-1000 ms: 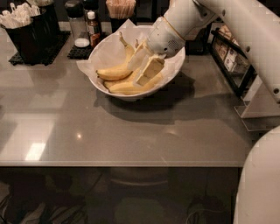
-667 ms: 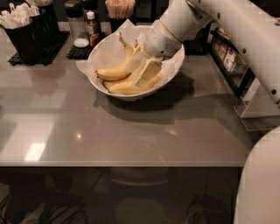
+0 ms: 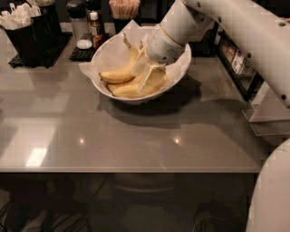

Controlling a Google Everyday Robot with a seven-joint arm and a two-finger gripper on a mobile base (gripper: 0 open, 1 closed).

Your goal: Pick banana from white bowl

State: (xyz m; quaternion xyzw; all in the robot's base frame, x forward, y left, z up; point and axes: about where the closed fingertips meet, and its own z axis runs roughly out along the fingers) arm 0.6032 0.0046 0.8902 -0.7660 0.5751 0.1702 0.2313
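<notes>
The white bowl (image 3: 179,68), lined with crinkled white paper, stands at the back middle of the grey table. Several bananas lie in it. A curved yellow banana (image 3: 118,72) with an upturned stem lies at the left. The long, gently curved pale banana (image 3: 129,92) lies along the front of the bowl. My gripper (image 3: 142,72) reaches down into the bowl from the upper right. Its pale fingers (image 3: 147,79) are spread over the bananas, and one crosses the pale banana's middle. The gripper hides part of the bananas.
A black caddy (image 3: 29,34) with white packets stands at the back left. Shakers and a sauce bottle (image 3: 95,31) stand on a black mat behind the bowl. A holder of toothpicks (image 3: 124,9) is at the back. A rack (image 3: 238,63) stands at the right edge.
The gripper has moved slightly left and lower into the bowl, closer onto the bananas. The bananas and bowl have not moved.
</notes>
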